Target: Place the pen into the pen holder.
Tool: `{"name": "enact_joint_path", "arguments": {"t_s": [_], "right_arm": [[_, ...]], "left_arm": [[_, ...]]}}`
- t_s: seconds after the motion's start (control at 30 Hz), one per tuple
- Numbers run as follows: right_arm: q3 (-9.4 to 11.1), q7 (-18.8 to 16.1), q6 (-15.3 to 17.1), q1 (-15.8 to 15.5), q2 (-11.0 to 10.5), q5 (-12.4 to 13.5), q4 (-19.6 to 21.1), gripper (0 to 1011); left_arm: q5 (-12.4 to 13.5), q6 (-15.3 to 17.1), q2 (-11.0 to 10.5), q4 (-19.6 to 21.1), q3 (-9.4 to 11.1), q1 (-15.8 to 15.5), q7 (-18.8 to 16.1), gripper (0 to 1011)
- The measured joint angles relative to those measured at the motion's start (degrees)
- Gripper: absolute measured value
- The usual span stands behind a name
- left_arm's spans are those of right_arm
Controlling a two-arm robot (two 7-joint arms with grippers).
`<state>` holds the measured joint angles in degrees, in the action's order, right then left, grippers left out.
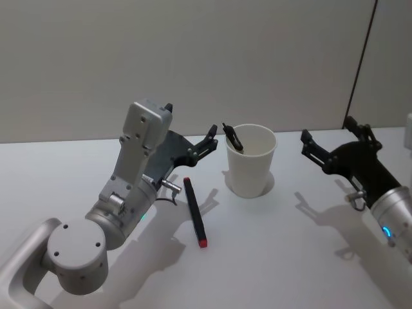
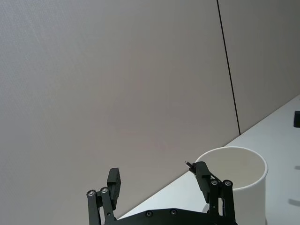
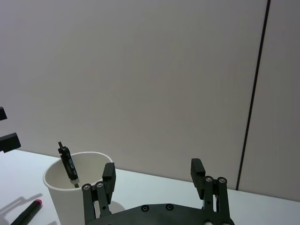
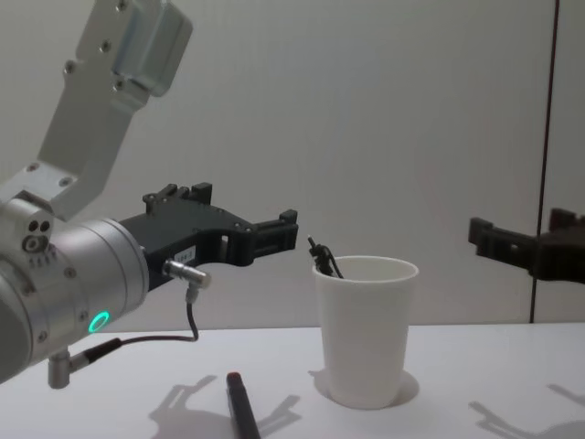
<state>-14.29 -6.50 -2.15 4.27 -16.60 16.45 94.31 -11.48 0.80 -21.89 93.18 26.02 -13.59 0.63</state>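
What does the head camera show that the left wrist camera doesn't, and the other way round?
Head view, not the wrist view: a black pen with a red end lying on the table left of the pen holder, and the whole right gripper, open, to the holder's right. Left wrist view, not the head view: a look from behind along the fingers of the left gripper, spread apart. Both: the white pen holder and the left gripper.

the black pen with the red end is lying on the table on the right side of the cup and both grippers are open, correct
Wrong side: the pen with the red end lies on the table on the left side of the cup, as the head view shows. The left gripper and right gripper are indeed both open.
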Motion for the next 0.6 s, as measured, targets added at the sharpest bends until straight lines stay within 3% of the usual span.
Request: {"name": "enact_joint_path", "arguments": {"t_s": [0.23,0.6], "right_arm": [[1.02,1.97,3.02,-3.73,-2.01,0.04,5.09,1001],[1.39,2.69,4.12,-5.09,-2.74,0.05,6.88,1001]], "left_arm": [[0.0,0.0,0.0,0.0,0.0,0.0,0.0,1001],[0.0,0.0,0.0,0.0,0.0,0.0,0.0,1001]]}}
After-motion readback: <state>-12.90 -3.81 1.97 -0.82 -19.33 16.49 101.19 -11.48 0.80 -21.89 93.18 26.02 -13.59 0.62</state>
